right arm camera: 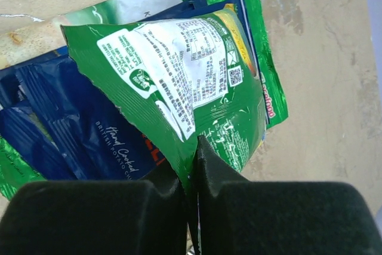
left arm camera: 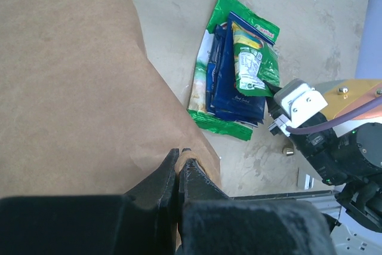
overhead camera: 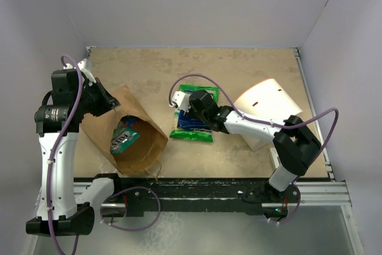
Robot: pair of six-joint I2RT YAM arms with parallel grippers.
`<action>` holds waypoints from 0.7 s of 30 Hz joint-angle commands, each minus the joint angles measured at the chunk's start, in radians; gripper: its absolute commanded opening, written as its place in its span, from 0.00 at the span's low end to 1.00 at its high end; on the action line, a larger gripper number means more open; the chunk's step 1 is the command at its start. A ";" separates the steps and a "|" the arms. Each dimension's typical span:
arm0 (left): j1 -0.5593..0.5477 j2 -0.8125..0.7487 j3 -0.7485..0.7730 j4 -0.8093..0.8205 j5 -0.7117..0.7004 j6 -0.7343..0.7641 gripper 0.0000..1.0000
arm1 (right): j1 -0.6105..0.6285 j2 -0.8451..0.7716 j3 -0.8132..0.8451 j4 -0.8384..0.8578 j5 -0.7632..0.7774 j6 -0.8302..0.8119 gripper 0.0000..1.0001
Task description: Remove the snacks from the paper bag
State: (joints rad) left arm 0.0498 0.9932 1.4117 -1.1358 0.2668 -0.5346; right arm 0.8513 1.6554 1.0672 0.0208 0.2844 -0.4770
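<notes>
**Right gripper (right arm camera: 194, 147) clamped on a green packet (right arm camera: 179, 82); bag not yet empty**

Your right gripper had its fingers pinched together on the lower edge of the green packet. That packet lay label-side up on top of the pile of snacks (overhead camera: 192, 125) on the table (overhead camera: 239, 70). The pile sat mid-table, just right of the paper bag (overhead camera: 143, 147) and apart from it. I could not tell whether the packet's full weight was already on the pile.

Your left gripper (left arm camera: 180, 160) was closed on the rim of the paper bag. It held the upper edge of the bag up, so the mouth gaped toward the overhead camera.

Out of the bag, as far as the views showed:
- a large green packet at the bottom of the pile
- at least two dark blue packets (right arm camera: 77, 129) on top of it
- the green packet in your grip, uppermost

That made at least four. The stacking hid whether there were more.

Left to do: one labelled packet (overhead camera: 124, 135), teal-green, and a blue-and-red one behind it lay inside the bag and were visible through the open mouth. Anything beneath them was hidden by the bag wall.

Judgement: the task was well past halfway. Next you would need to let go of the green packet, reach into the bag for the two packets, and check the bag for more. The left grip looked worth keeping, since the mouth would likely sag shut without it.

A white tub (overhead camera: 268, 108) lay on its side to the right of the pile. It was not part of the job.
</notes>
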 commanded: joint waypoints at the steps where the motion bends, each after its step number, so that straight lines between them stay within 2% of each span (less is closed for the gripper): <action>1: -0.004 0.004 -0.010 0.066 0.025 -0.008 0.00 | 0.006 -0.028 -0.022 -0.008 -0.061 0.043 0.08; 9: -0.004 0.003 -0.023 0.080 0.025 -0.028 0.00 | 0.013 -0.039 -0.077 -0.017 -0.133 0.077 0.09; 14: -0.003 0.009 -0.025 0.085 0.022 -0.031 0.00 | 0.018 -0.037 -0.088 -0.024 -0.159 0.108 0.17; 17: -0.003 0.013 -0.021 0.088 0.020 -0.031 0.00 | 0.018 -0.047 -0.073 -0.066 -0.178 0.139 0.26; 21: -0.004 0.009 -0.022 0.095 0.013 -0.035 0.00 | 0.019 -0.100 -0.071 -0.135 -0.236 0.213 0.45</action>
State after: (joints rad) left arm 0.0498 1.0054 1.3918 -1.1061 0.2832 -0.5575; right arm 0.8639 1.6398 0.9863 -0.0261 0.1295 -0.3592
